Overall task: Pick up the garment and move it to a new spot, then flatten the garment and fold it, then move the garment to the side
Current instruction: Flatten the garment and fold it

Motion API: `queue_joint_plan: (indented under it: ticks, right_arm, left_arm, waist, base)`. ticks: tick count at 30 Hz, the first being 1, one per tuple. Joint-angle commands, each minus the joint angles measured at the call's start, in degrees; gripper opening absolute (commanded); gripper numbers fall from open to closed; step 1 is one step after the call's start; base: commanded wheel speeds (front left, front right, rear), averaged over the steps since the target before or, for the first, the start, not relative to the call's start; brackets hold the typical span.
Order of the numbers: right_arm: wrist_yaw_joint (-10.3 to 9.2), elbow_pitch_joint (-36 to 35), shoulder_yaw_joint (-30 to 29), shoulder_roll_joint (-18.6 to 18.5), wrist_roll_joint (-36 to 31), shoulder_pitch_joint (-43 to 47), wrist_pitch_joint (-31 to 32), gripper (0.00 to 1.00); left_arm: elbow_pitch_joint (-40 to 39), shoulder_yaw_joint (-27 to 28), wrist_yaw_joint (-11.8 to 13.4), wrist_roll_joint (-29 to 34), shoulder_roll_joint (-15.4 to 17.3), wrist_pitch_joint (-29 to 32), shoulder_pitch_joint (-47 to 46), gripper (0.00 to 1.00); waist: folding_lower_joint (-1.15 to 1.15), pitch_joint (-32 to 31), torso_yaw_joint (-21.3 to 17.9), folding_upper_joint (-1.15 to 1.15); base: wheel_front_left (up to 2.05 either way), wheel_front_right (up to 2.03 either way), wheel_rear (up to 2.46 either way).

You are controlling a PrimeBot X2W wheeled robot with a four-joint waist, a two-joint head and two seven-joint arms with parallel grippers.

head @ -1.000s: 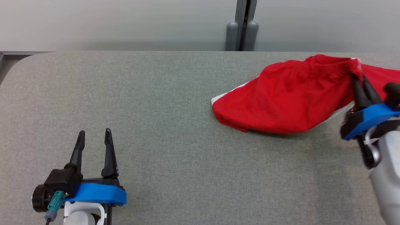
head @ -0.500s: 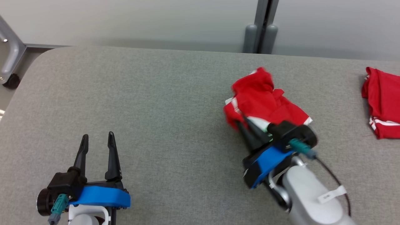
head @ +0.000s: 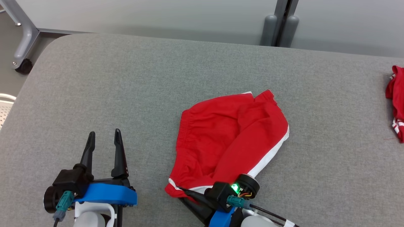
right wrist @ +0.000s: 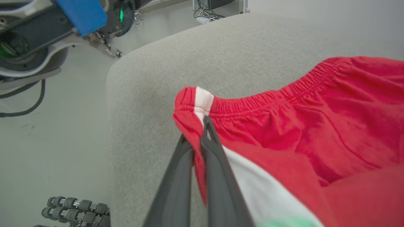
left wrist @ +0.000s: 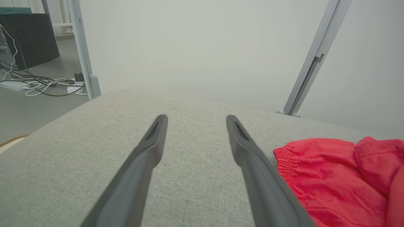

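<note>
The garment (head: 227, 142), a pair of red shorts with a gathered elastic waistband and a white stripe down the side, lies on the grey table (head: 94, 78), about mid-width and close to the robot's edge. It is not flat. One leg is thrown slantwise over the other, the cloth is creased, and the white stripe curves along the edge toward the robot's right.

The waistband corner where the stripe ends is pinched in the right claw (right wrist: 197, 132). Its two dark fingers are drawn nearly together with a fold of red cloth between them, right at the near rim of the table.

The left claw (head: 104, 132) holds nothing. It sits over bare table just to the left of the shorts, fingers parted wide and pointing away from the robot.

By the look of it the move to a new spot is about finished and flattening is the step in hand. The next move likely calls for the right claw to let go of the waistband corner and draw off to the right, while the left claw stays open and idle.

Another red garment (head: 396, 104) lies well apart at the table's right edge — not part of this step.
</note>
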Motion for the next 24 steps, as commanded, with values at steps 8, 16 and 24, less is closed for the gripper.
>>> queue_joint_plan:
  ticks: [8,16,24]
  right_arm:
    - [0.01,2.5,-1.4,-0.1,2.2,-3.2,-2.1,1.00]
    - [0.01,-4.2,-12.1,-4.3,-1.8,1.5,-2.4,1.00]
    - [0.01,-14.3,-22.4,-8.0,-3.2,9.8,-2.4,1.00]
  left_arm:
    - [0.2,1.0,0.4,0.0,-0.1,-0.2,-0.5,1.00]
    - [-0.6,2.7,0.4,1.0,-0.1,-0.2,1.1,1.00]
    - [-0.9,3.6,-0.1,1.6,-0.1,-0.2,1.9,1.00]
  waist:
    - [0.00,-0.5,-2.5,0.00]
    - [0.00,-1.7,-5.7,0.00]
    - [0.00,-2.4,-6.9,0.00]
  base:
    - [0.00,0.00,0.00]
    - [0.00,0.00,0.00]
    - [0.00,0.00,0.00]
